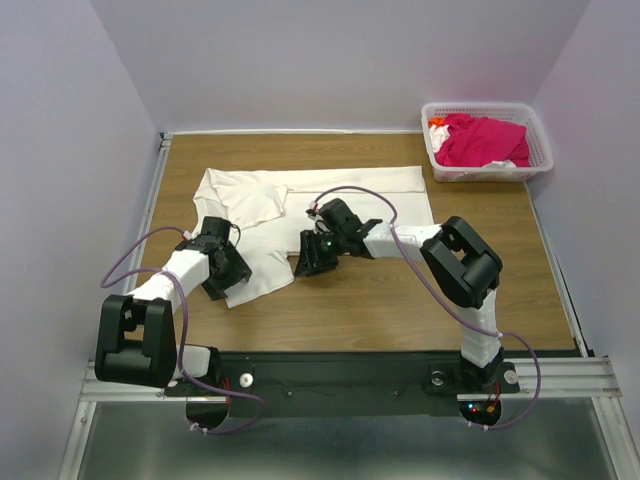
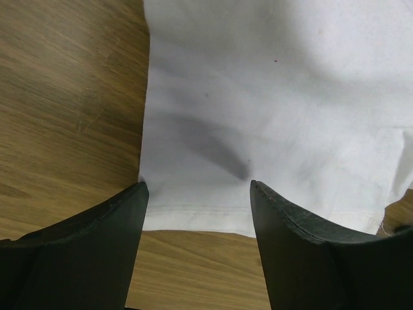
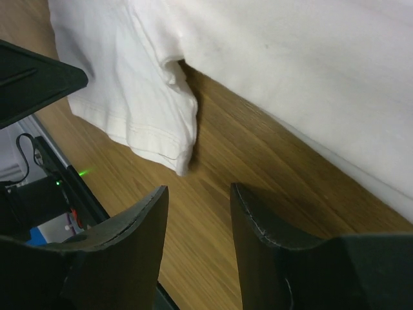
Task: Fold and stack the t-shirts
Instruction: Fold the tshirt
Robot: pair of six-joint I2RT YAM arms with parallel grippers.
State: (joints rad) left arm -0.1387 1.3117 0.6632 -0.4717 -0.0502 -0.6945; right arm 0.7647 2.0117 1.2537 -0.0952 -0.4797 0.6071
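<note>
Soft creased off-white t-shirt [image 1: 275, 215], flat on grained wooden table [image 1: 400, 310]

White basket [image 1: 487, 174] on wooden table [image 1: 400, 300]

A large off-white t-shirt [image 1: 330, 190] is spread flat on the wooden table [image 1: 400, 300]. A wide band is stretched toward the right, and a wrinkled portion with a stitched hem is extended toward the near left. A bright magenta-pink t-shirt [image 1: 480, 140] is crumpled inside the white lattice basket [image 1: 487, 105] at the far right corner.
</note>
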